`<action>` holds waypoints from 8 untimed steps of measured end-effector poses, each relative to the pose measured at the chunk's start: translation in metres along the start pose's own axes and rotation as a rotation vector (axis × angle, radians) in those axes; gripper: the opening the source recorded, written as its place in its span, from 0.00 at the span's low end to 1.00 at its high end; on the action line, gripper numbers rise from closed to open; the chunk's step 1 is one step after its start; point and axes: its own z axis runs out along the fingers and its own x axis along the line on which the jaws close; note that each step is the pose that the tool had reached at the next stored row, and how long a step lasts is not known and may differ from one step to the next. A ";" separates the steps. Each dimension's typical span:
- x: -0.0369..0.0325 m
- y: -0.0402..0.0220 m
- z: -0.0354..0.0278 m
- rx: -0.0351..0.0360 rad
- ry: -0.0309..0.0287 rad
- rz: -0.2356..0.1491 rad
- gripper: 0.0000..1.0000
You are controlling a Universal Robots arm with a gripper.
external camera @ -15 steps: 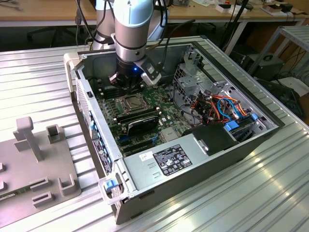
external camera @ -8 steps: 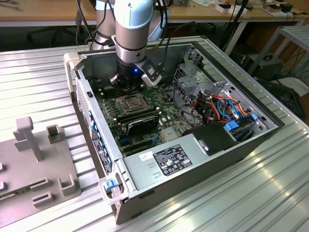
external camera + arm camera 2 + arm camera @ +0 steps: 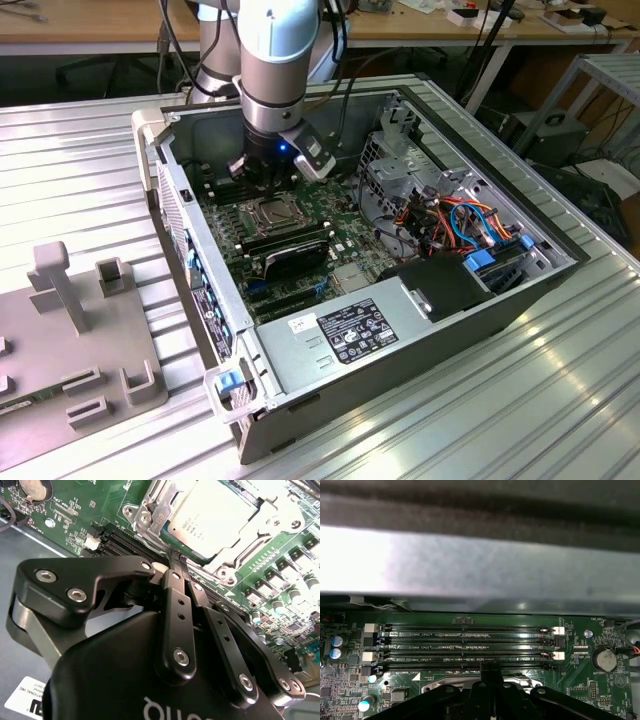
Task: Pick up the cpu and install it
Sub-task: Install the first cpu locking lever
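The cpu [image 3: 215,517] lies flat in the socket [image 3: 150,515] on the board [image 3: 80,505], silver face up; square, so no long axis; its edges run skew to the frame. In the second wrist view it sits at about one o'clock from the hand [image 3: 179,560], near; the fingers [image 3: 175,595] are closed together on nothing.

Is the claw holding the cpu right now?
No, in the second wrist view the cpu lies in its socket while the claw is shut, empty, beside it.
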 end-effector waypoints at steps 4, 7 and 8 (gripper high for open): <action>-0.0008 -0.0002 0.0012 0.0018 0.0001 0.000 0.11; -0.0012 -0.0003 0.0018 0.0028 0.0001 0.000 0.11; -0.0013 -0.0004 0.0020 0.0029 0.0001 0.000 0.11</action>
